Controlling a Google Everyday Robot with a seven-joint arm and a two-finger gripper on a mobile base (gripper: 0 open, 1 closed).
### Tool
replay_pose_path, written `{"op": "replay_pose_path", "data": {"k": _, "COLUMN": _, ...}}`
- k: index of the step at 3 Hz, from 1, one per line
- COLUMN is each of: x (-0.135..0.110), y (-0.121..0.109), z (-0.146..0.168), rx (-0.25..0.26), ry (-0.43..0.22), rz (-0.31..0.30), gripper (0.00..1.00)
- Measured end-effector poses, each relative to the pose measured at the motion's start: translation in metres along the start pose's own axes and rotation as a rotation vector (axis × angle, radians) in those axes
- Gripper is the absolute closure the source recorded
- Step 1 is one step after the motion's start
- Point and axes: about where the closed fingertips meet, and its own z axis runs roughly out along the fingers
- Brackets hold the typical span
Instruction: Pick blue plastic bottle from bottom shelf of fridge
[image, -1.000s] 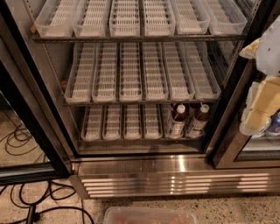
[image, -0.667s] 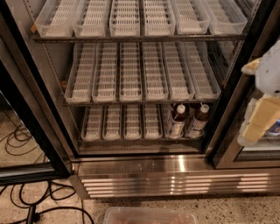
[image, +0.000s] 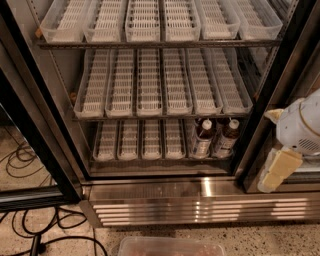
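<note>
On the bottom shelf (image: 140, 145) of the fridge (image: 65, 85), at its right end, you have a brown plastic bottle (image: 202, 140) standing upright in a white lane tray (image: 192, 156), long axis vertical, cap up. A second bottle (image: 226, 138) stands just beside it in the next lane. The gripper (image: 282, 152) hangs outside by the right door frame, apart from both bottles; it is fully open.

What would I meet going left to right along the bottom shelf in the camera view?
White lane trays → left brown plastic bottle → right brown plastic bottle → black door frame → pincer, beyond the frame at the right edge.
</note>
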Motion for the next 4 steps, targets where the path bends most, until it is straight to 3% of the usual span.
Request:
{"op": "replay_pose_path", "data": {"k": 2, "x": 0.000, "y": 0.016, "z": 0.054, "rx": -0.055, "ry": -0.022, "rz": -0.029, "gripper": 0.00}}
{"op": "replay_pose_path", "data": {"k": 4, "x": 0.000, "y": 0.022, "z": 0.062, "rx": -0.047, "ry": -0.033, "rz": -0.015, "gripper": 0.00}}
